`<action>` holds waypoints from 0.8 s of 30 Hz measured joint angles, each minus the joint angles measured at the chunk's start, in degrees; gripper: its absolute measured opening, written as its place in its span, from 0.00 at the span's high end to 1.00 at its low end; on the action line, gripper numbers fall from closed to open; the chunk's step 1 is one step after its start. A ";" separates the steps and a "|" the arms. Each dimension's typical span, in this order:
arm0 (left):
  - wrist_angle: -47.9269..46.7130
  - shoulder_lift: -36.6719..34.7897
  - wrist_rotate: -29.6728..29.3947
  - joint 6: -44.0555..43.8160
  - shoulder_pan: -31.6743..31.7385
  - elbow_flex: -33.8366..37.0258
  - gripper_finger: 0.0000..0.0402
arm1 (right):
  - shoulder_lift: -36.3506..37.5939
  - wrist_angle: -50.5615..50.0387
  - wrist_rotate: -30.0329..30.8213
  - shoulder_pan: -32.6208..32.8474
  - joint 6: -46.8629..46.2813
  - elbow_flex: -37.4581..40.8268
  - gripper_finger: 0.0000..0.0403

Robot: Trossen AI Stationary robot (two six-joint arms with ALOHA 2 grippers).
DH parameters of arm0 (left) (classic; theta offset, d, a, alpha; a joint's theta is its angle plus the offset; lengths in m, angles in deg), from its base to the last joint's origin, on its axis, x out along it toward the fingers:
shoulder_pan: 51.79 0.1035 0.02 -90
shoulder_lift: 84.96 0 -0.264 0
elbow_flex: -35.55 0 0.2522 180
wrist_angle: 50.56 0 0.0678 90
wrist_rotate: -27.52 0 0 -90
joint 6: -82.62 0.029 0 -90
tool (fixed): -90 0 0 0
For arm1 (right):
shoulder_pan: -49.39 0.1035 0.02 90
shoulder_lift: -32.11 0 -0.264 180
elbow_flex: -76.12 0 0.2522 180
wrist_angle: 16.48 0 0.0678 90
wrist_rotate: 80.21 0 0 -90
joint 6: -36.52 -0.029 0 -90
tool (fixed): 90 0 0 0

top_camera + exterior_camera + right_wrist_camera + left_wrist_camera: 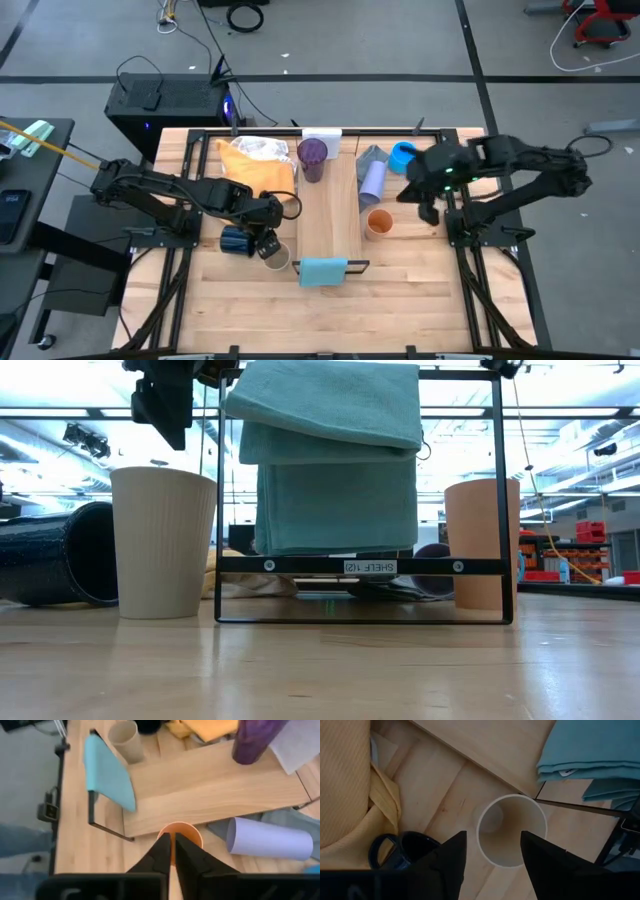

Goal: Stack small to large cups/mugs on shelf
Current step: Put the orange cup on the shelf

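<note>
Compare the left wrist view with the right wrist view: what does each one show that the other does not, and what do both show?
Only the left wrist view shows the open left gripper above the beige cup. Only the right wrist view shows the orange cup, the lavender cup lying down, and the dark purple tumbler upright on the shelf. Both show the navy mug, beige cup, shelf, and light-blue cloth.

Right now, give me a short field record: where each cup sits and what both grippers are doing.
shelf: holds only the purple tumbler, upright
beige cup: upright on the table, left of shelf
navy mug: on its side beside beige cup
orange cup: upright, right of shelf
lavender cup: lying down
left gripper: open above beige cup
right gripper: nearly closed over orange cup's rim
</note>
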 joint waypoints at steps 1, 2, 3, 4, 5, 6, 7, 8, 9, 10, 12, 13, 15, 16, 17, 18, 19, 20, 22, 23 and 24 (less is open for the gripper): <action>0.00 0.00 -0.01 -0.02 0.03 0.00 0.51 | -1.26 0.19 -0.03 0.00 1.07 0.00 0.88; 0.00 0.00 -0.01 -0.02 0.07 0.00 0.51 | -2.53 0.27 -0.01 0.00 1.81 0.00 0.85; 0.00 0.00 -0.01 0.00 0.09 0.00 0.52 | -3.90 0.28 0.10 0.00 2.22 0.00 0.82; 0.00 0.00 -0.01 0.01 0.09 0.00 0.52 | -5.22 0.27 0.28 0.00 2.46 0.00 0.79; 0.00 0.00 -0.01 0.03 0.09 0.00 0.53 | -6.64 0.27 0.83 -0.03 2.65 0.00 0.76; 0.00 0.00 -0.01 0.02 0.09 0.00 0.53 | -8.10 0.22 1.72 -0.06 2.61 0.00 0.74; 0.00 0.00 -0.01 0.03 0.09 0.00 0.53 | -9.42 -0.10 2.61 -0.04 2.56 0.00 0.72; 0.00 0.00 -0.01 0.05 0.07 0.00 0.53 | -10.74 -0.64 3.81 -0.04 2.51 0.00 0.71; 0.00 0.00 -0.01 0.07 0.07 0.00 0.54 | -12.05 -1.16 4.54 -0.06 2.43 0.00 0.70; 0.00 0.00 -0.01 0.09 0.03 0.00 0.54 | -13.41 -1.75 4.78 -0.07 2.47 0.00 0.69; 0.00 0.00 -0.01 0.09 0.05 0.00 0.54 | -15.95 -3.50 4.97 -0.09 2.56 0.00 0.70; 0.00 0.00 -0.01 0.10 0.05 0.00 0.54 | -17.09 -4.53 4.91 -0.07 2.81 0.00 0.70; -0.02 0.00 -0.01 0.11 0.05 0.00 0.53 | -19.00 -6.90 4.90 -0.04 3.69 0.00 0.72; -0.02 0.00 -0.01 0.13 0.05 0.00 0.53 | -19.75 -7.54 4.95 -0.05 3.95 0.01 0.72; 0.00 0.00 -0.01 0.16 0.05 0.00 0.53 | -20.34 -7.61 5.08 -0.07 4.02 0.02 0.73; -0.02 0.00 -0.01 0.20 0.05 0.00 0.53 | -20.75 -7.51 5.14 -0.09 4.02 0.02 0.73; -0.02 0.00 -0.01 0.23 0.05 0.00 0.53 | -21.00 -7.38 5.14 -0.09 4.02 0.02 0.74; 0.00 0.00 -0.01 0.26 0.05 0.00 0.53 | -21.25 -7.18 5.14 -0.09 4.02 0.02 0.74; -0.01 0.00 -0.01 0.57 0.05 0.00 0.54 | -21.81 -6.74 5.14 -0.09 4.04 0.02 0.75; -0.01 0.00 -0.01 0.67 0.05 0.00 0.54 | -22.07 -6.55 5.14 -0.09 4.04 0.02 0.75; 0.00 0.00 -0.01 0.68 0.05 0.00 0.54 | -22.29 -6.39 5.14 -0.09 4.03 0.02 0.75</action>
